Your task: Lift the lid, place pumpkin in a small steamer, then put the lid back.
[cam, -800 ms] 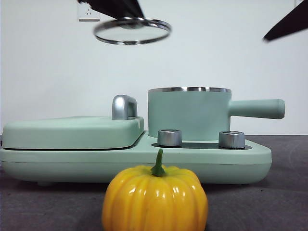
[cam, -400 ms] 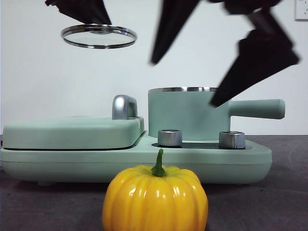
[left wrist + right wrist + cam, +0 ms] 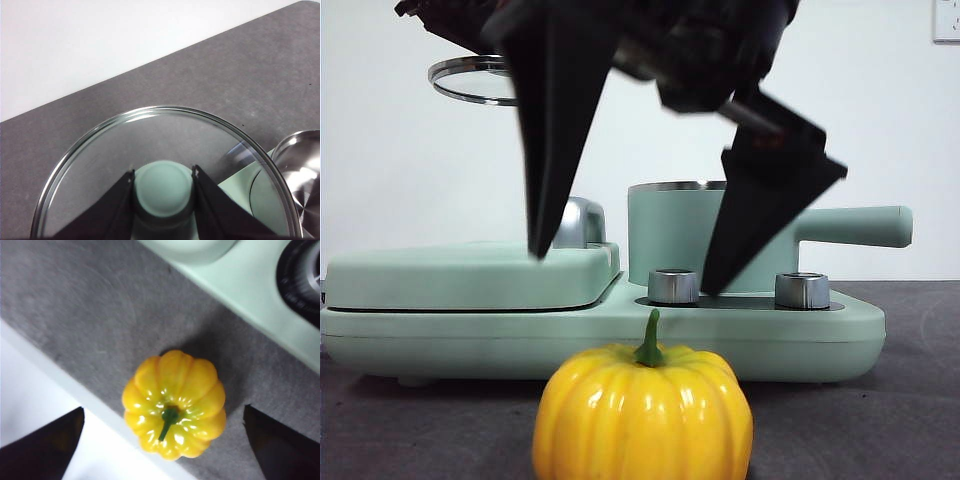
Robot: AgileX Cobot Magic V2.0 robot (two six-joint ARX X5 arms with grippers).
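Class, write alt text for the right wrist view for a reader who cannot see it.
A glossy yellow-orange ribbed pumpkin with a green stem sits on grey table felt, centred between the open right gripper above it. A mint-green appliance base lies beyond.

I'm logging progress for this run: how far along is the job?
Done: the lid is off, held aloft by the left gripper. In hand: the right gripper, open, hangs above the pumpkin, which sits on the table. Left: pumpkin into the small steamer, lid back.
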